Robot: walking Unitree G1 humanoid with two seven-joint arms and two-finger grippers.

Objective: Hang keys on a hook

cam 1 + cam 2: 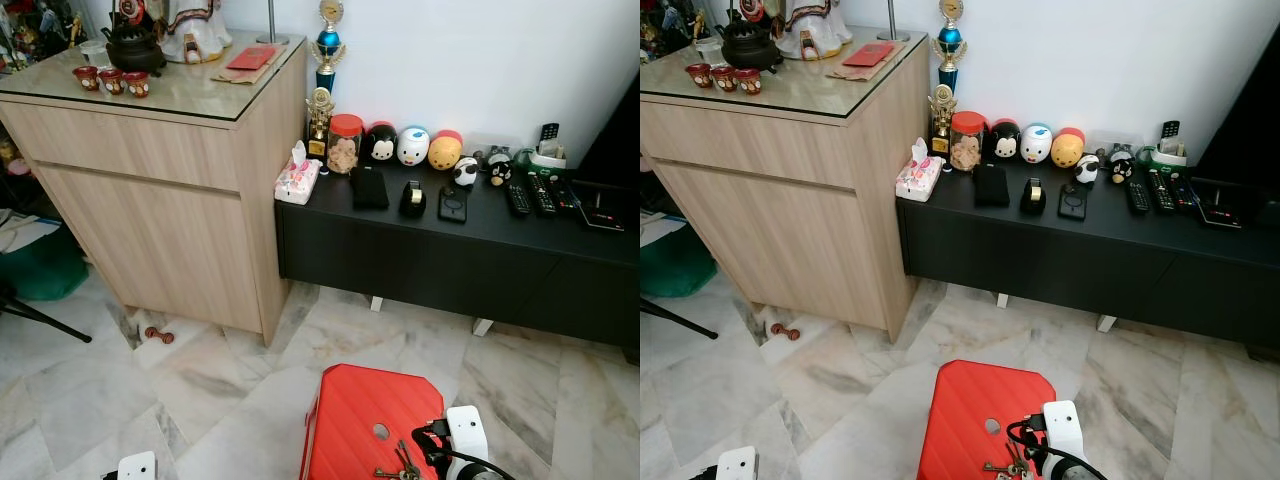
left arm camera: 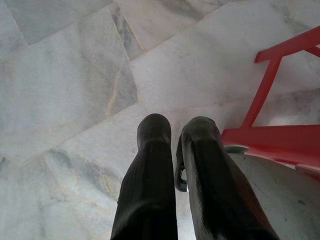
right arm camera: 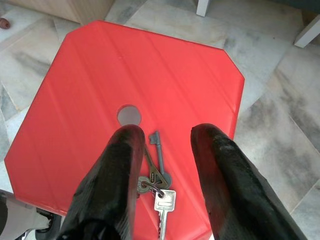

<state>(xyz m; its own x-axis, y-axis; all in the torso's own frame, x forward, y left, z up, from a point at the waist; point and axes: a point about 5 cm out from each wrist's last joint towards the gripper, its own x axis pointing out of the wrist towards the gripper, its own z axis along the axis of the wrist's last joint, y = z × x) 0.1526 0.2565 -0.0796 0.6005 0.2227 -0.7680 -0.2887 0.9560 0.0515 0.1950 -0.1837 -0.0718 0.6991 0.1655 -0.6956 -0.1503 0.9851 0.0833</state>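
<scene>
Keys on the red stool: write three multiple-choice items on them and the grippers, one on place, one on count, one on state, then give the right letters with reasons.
1. Where does the bunch of metal keys lie?
A. on the black low cabinet
B. on the red plastic stool
C. on the marble floor

2. How many small red teacups stand on the glass-topped wooden cabinet?
A. one
B. three
C. five

3. How is the right gripper?
A. open above the keys
B. shut on the keys
C. out of view

Answers: 1 B, the keys rest on the stool's seat near its hole. 2 B, three cups stand in a row. 3 A, its fingers are spread with the keys between them, ungrasped.
</scene>
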